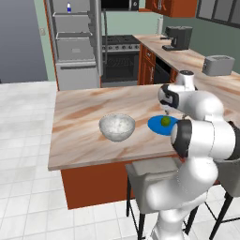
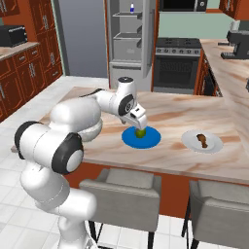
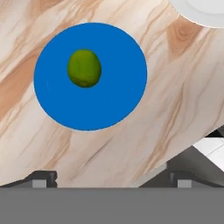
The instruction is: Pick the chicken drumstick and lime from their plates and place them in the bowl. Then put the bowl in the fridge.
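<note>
The lime (image 3: 84,68) is a small, dull yellow-green ball with a slightly bumpy skin, sitting a little off centre on the bright blue plate (image 3: 113,87). The gripper (image 2: 139,124) hangs just above that plate with its fingers spread apart and nothing between them. Beside the blue plate on the wood-grain counter (image 1: 84,117) stands the speckled grey bowl (image 1: 117,127). On the plate's other side, the brown drumstick (image 2: 202,140) lies on a pale plate (image 2: 214,146). Well beyond the counter stands the fridge (image 1: 75,42).

lime (image 3: 84,68) on plate (image 3: 113,100), bowl (image 1: 117,127) left of it, drumstick (image 2: 202,139) right
</note>
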You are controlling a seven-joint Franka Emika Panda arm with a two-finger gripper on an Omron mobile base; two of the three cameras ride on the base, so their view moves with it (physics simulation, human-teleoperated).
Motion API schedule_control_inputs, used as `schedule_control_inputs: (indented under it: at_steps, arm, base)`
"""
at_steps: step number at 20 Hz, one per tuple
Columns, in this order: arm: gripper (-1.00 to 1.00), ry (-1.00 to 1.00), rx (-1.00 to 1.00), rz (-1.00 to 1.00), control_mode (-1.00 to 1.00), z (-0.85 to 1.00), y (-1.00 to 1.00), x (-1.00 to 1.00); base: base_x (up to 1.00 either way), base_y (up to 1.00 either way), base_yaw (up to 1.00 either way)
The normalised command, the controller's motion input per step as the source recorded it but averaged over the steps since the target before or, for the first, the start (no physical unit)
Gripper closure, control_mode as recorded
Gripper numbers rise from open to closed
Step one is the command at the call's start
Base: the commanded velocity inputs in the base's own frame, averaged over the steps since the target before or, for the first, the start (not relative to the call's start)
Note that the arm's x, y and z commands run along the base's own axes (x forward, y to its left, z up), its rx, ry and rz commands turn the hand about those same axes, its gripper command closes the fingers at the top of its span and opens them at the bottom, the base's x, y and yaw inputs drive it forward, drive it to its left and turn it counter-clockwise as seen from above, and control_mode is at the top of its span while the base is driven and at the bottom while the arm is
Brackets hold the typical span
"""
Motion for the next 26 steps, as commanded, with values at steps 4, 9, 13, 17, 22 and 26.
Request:
schedule_control_inputs:
  at_steps: [4,9,13,17,22,26]
  arm:
    - [-1.0,0.0,0.0,0.0,-1.0,-0.32,-0.04,0.32]
    - [-1.0,0.0,0.0,0.0,-1.0,-0.31,-0.05,0.32]
    - [-1.0,0.0,0.0,0.0,-1.0,-0.28,-0.05,0.3]
    - [-1.0,0.0,0.0,0.0,-1.0,-0.26,-0.04,0.33]
    - [-1.0,-0.01,0.0,0.0,-1.0,-0.27,-0.01,0.33]
    - [-1.0,-0.01,0.0,0.0,-1.0,-0.2,-0.05,0.34]
  base:
    - [0.0,0.0,0.0]
    - [0.0,0.0,0.0]
    - [0.0,0.0,0.0]
    - [0.0,0.0,0.0]
    - [0.0,0.0,0.0]
    - [0.0,0.0,0.0]
